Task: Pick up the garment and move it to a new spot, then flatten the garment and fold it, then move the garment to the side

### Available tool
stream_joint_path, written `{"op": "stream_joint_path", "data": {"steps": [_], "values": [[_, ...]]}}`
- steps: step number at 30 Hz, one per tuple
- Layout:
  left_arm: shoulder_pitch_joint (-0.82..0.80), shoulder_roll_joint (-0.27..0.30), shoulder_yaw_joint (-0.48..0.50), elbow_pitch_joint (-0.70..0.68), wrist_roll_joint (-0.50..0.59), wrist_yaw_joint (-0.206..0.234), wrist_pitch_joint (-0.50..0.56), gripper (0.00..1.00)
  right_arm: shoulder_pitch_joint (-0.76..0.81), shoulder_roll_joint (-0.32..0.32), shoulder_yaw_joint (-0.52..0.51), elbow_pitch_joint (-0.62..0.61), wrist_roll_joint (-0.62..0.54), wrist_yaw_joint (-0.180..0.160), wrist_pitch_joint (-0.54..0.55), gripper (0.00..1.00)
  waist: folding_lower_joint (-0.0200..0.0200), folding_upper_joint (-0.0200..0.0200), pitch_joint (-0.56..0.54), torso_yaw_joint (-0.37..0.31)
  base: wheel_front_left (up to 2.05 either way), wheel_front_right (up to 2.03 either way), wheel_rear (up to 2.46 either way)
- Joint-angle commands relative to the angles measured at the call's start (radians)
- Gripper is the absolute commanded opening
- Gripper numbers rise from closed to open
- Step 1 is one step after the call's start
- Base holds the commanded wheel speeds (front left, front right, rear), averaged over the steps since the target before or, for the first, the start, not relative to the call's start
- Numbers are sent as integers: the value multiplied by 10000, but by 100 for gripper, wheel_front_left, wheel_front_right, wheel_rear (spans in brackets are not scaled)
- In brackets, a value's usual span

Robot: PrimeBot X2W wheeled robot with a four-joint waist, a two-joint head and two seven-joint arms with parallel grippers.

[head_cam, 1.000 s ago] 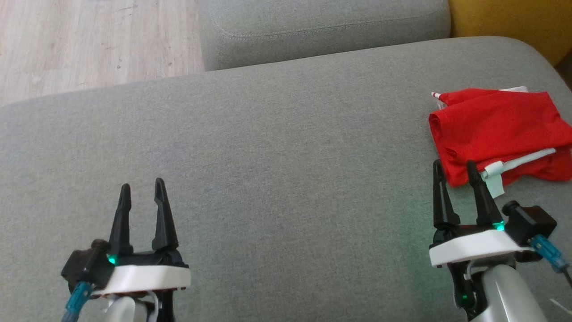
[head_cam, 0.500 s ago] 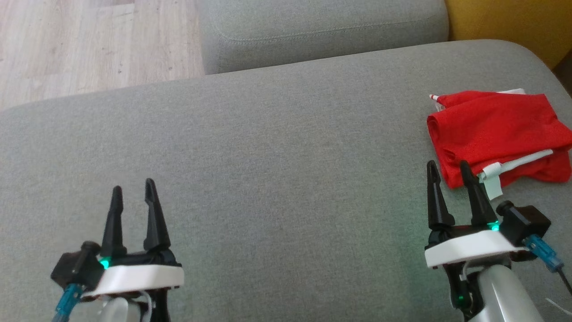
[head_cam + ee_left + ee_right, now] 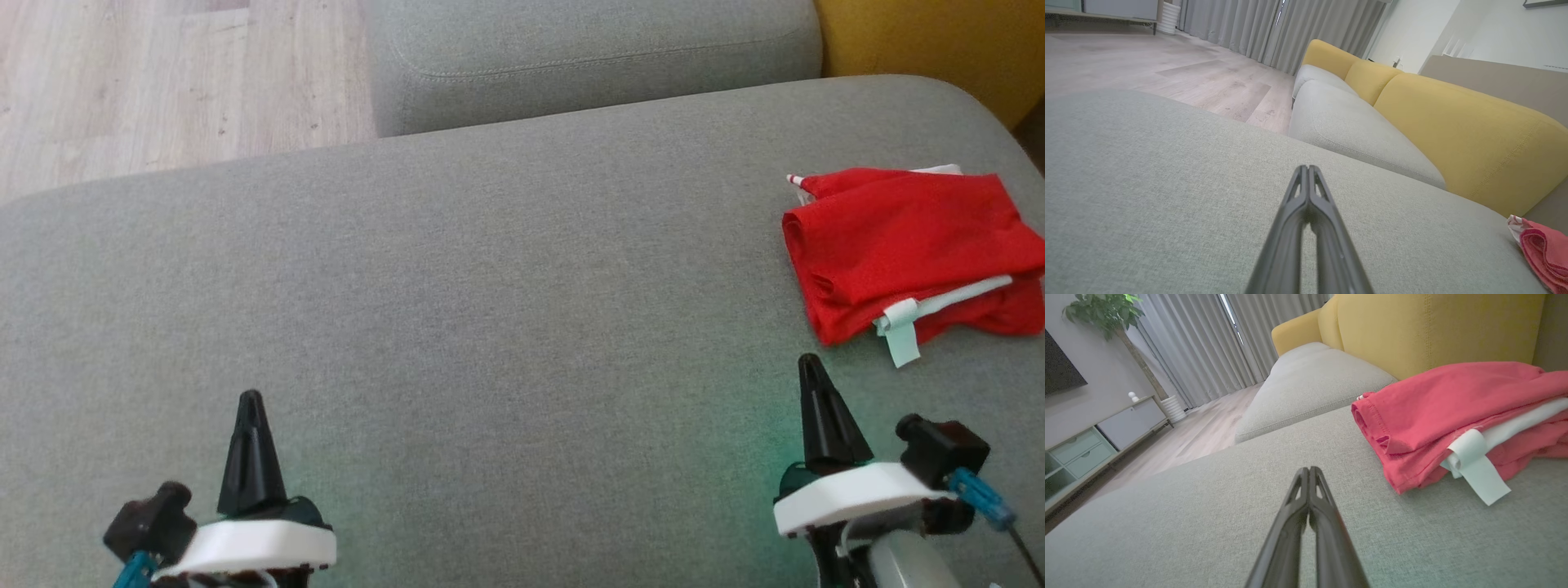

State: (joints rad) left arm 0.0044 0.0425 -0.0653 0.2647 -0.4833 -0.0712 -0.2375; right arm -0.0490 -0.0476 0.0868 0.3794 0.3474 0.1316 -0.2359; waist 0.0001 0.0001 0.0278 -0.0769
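Note:
The garment point(image 3: 906, 249) is a folded red piece with white trim and a white tag, lying at the far right of the grey cushion point(image 3: 490, 310). It shows large in the right wrist view point(image 3: 1453, 416) and as a red edge in the left wrist view point(image 3: 1541, 251). My right gripper point(image 3: 810, 363) is shut and empty, a short way in front of the garment's near left corner, not touching it; its tips point(image 3: 1308, 470) meet. My left gripper point(image 3: 251, 398) is shut and empty over bare cushion at the lower left, fingers pressed together point(image 3: 1306, 168).
A second grey cushion point(image 3: 588, 57) lies beyond the first, with a yellow backrest point(image 3: 939, 41) at the far right. Wooden floor point(image 3: 163, 82) lies past the cushion's far left edge. Curtains, a plant and a low cabinet point(image 3: 1106, 433) stand further off.
Both grippers have gone from open to shut and have drawn back toward me. The right one has come away from the garment's near corner. The garment lies as before.

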Motion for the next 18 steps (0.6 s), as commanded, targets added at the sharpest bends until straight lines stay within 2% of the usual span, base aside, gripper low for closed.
{"op": "stream_joint_path", "data": {"steps": [1,18], "values": [[-426,6,101,-314,-208,-33,36,0,-399,-45,-62,-367,261,-1,64,0,0,-1,-1,8,0,0,0],[-521,17,343,-302,-1807,-114,535,0,-427,-119,-239,-506,2136,-2,477,0,0,-1,-37,118,0,0,0]]}}
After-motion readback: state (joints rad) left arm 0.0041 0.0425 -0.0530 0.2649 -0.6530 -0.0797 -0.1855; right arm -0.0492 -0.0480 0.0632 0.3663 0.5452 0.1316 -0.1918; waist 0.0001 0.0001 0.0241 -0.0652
